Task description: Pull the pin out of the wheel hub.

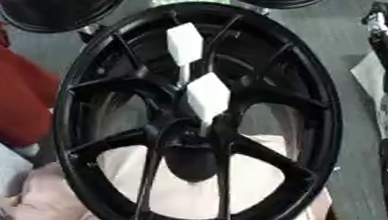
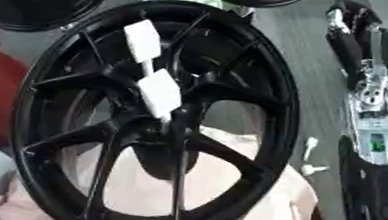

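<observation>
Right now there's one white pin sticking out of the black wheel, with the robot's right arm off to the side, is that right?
Not quite: two white pins stick out of the black wheel, not one, clearest in the left eye view. The robot's right arm is indeed off to the side.

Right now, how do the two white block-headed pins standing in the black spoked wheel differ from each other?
The upper white block-headed pin sits at the far side of the hub of the black spoked wheel, while the lower white block-headed pin sits close to the hub centre. The upper pin's head looks rectangular; the lower pin's head is turned so that it looks like a diamond. Both are white with a thin stem, and no hand touches either.
</observation>
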